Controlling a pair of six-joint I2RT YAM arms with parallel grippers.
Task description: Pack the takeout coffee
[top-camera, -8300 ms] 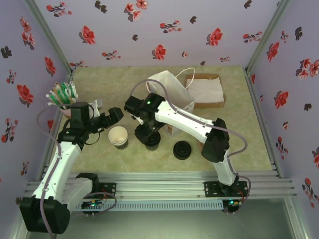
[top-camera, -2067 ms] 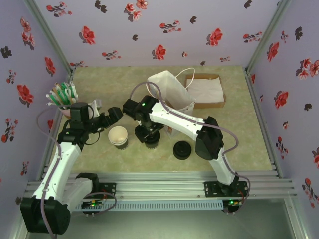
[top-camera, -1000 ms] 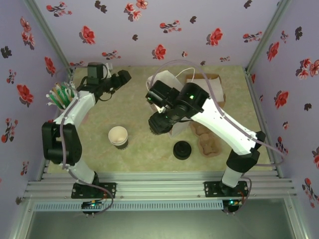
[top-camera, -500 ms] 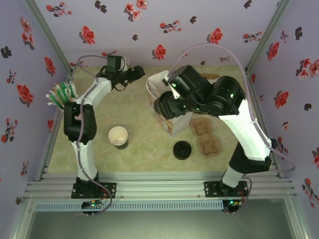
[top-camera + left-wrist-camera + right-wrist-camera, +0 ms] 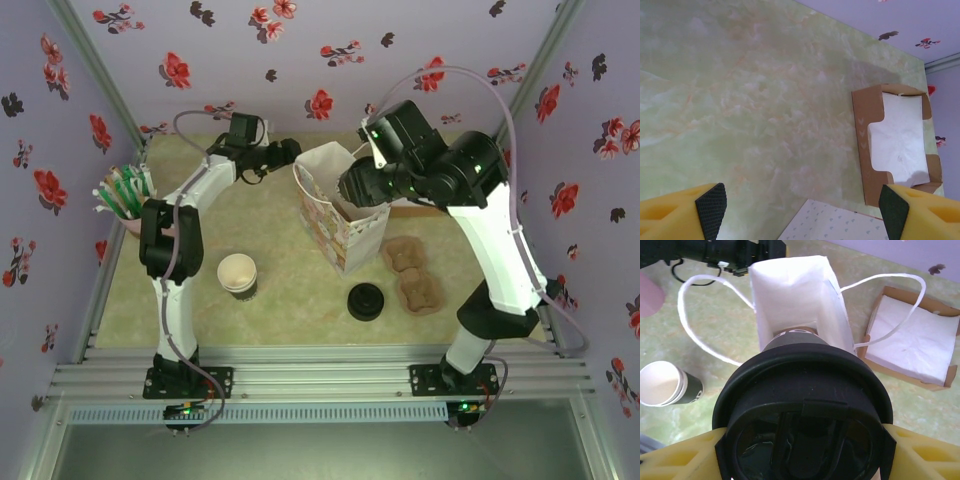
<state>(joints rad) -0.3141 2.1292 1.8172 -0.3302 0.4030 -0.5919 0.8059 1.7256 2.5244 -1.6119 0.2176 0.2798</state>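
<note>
From above, the right gripper (image 5: 357, 186) hangs over the open mouth of the white paper bag (image 5: 338, 222), which stands near the middle of the table (image 5: 250, 215). The takeout coffee is hard to pick out here under the dark wrist. The left gripper (image 5: 286, 152) sits just beside the bag's far-left rim. The cup stack (image 5: 238, 275), the loose black lids (image 5: 366, 301) and the napkin box (image 5: 425, 208), which is partly covered by the right arm, lie apart from the bag. In the left wrist view the yellow fingers (image 5: 710, 202) are spread wide, with nothing between them but table; the bag is cut off at the bottom edge. In the right wrist view the jaws pinch the takeout coffee (image 5: 802, 395) at both sides of its black lid. The lid faces the camera and the cup's long axis runs away toward the bag's opening. Only a strip of the dark wall shows, and the base is hidden.
</note>
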